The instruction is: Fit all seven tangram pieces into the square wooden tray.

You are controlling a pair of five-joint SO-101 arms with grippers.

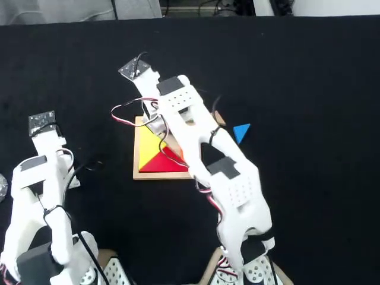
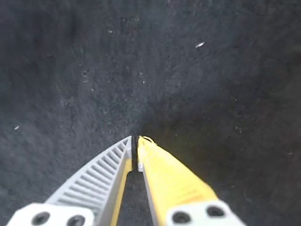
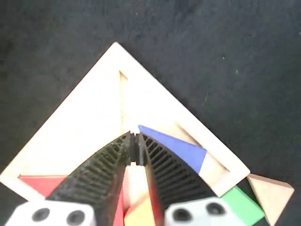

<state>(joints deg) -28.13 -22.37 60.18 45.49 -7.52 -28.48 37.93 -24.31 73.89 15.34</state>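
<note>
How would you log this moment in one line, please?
left gripper: shut, over bare cloth | right gripper: shut, above tray | blue triangle: outside tray | task: unfinished

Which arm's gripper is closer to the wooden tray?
Right. The right gripper sits over the tray; the left gripper is off to its side, over black cloth.
</note>
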